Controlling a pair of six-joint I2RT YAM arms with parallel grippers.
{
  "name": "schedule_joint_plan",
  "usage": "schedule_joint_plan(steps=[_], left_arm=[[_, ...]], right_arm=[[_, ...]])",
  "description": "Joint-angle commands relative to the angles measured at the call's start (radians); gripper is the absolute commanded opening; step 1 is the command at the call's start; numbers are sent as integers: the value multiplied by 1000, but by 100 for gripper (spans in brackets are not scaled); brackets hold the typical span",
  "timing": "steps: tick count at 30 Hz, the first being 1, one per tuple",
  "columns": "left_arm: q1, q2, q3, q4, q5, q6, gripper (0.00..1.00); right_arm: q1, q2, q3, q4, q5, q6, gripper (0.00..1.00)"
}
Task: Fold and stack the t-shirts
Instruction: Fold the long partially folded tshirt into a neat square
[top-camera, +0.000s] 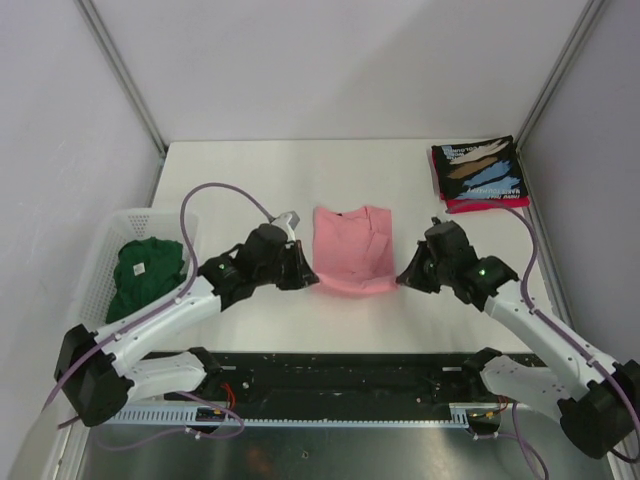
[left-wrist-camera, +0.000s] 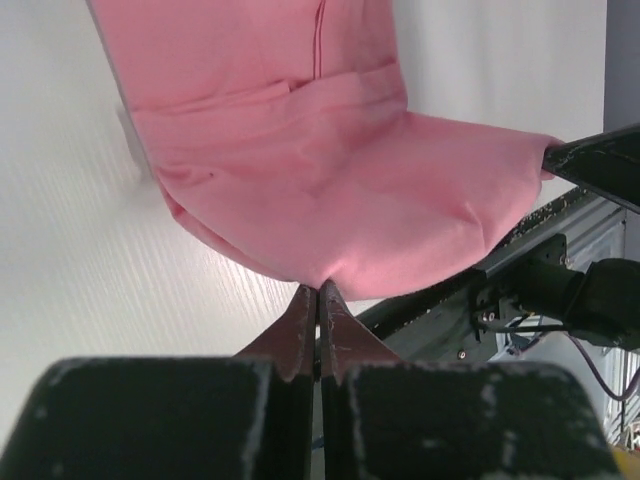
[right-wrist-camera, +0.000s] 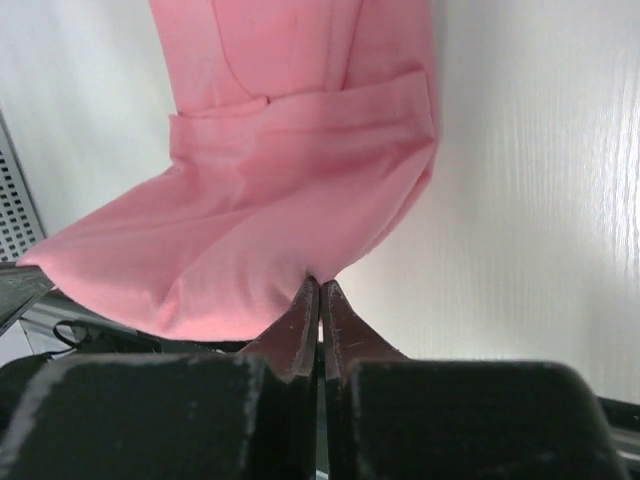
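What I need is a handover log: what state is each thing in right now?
Light pink cloth t-shirt: partly folded, near edge lifted.
Left claw: shut on the pink shirt's near corner.
Right claw: shut on its other near corner.
Dark green cloth t-shirt: crumpled in the basket.
White slatted plastic basket: holding the green shirt.
Black streak-print t-shirt: folded, on the red one.
Red t-shirt: folded, underneath.

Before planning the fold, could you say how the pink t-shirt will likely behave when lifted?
Probably floppy: the pink t-shirt sags between the left gripper and right gripper. Likely light, since pinched corners alone hold it up. It may crease; folds already show.
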Motion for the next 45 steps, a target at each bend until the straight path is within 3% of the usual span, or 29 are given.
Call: schedule_joint_plan(steps=[1,6,13,21,31,37,39,42,45], left_arm=[[61,56,105,5,21,73,0],[181,239,286,20,50,144,0],[334,685,615,97,73,206,0],[383,1100,921,152,107,216,0],[406,1109,946,157,108,224,0],[439,1064,993,157,116,235,1],[453,1068,1016,156,140,242,9],[473,1078,1039,156,196,247,45],[483,1051,1019,157,205,253,62]], right_arm=[[-65,76,106,94,-37,-84,0],[-173,283,230,251,-66,-158,0],[-287,718,417,558,-128,-185,0],[-343,1165,674,686,-242,-116,0],[-350,1201,727,630,-248,-121,1],[-363,1142,845,528,-196,-177,13],[-370,1147,897,485,-183,-190,22],[-384,1161,941,438,-186,-185,42],[-385,1147,933,427,-183,-186,50]])
